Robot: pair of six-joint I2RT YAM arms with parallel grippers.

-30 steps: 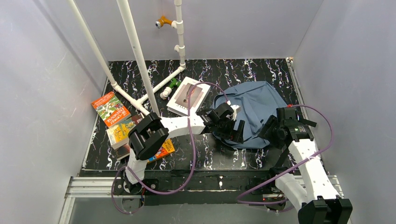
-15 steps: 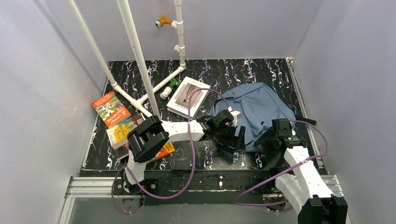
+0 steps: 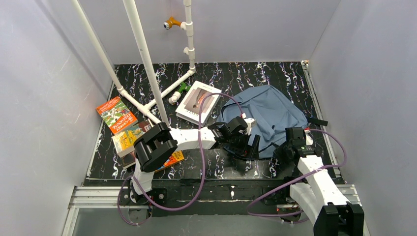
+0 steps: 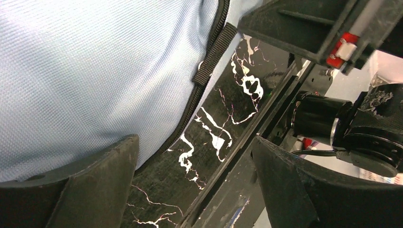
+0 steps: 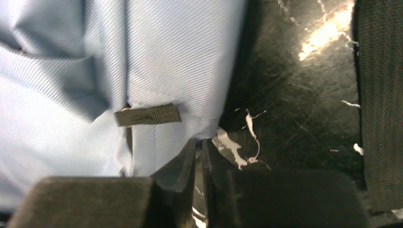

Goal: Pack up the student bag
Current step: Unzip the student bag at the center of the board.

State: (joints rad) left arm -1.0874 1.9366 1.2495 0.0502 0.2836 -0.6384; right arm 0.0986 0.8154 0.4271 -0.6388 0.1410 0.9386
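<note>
The student bag (image 3: 268, 113) is a dusty-blue backpack lying flat on the black marbled table, right of centre. My left gripper (image 3: 246, 146) is low at its near-left edge. In the left wrist view that gripper (image 4: 195, 156) stands open over bare table, one finger (image 4: 95, 185) against the bag (image 4: 95, 71) by its black zipper trim. My right gripper (image 3: 291, 147) is at the bag's near-right corner. In the right wrist view it (image 5: 198, 148) is pinched nearly together on the hem of the bag (image 5: 71, 71), below a small webbing tab (image 5: 148, 115).
A white book (image 3: 198, 102) lies just left of the bag. An orange book (image 3: 116, 114) and two more books (image 3: 129, 138) lie at the far left. White pipes (image 3: 147, 64) slant across the back left. A black strap (image 3: 317, 121) trails at the bag's right.
The right gripper closed at the bag's corner and drew back toward the near edge. The bag spread flatter toward the right. The left gripper shifted slightly nearer and stayed open.
</note>
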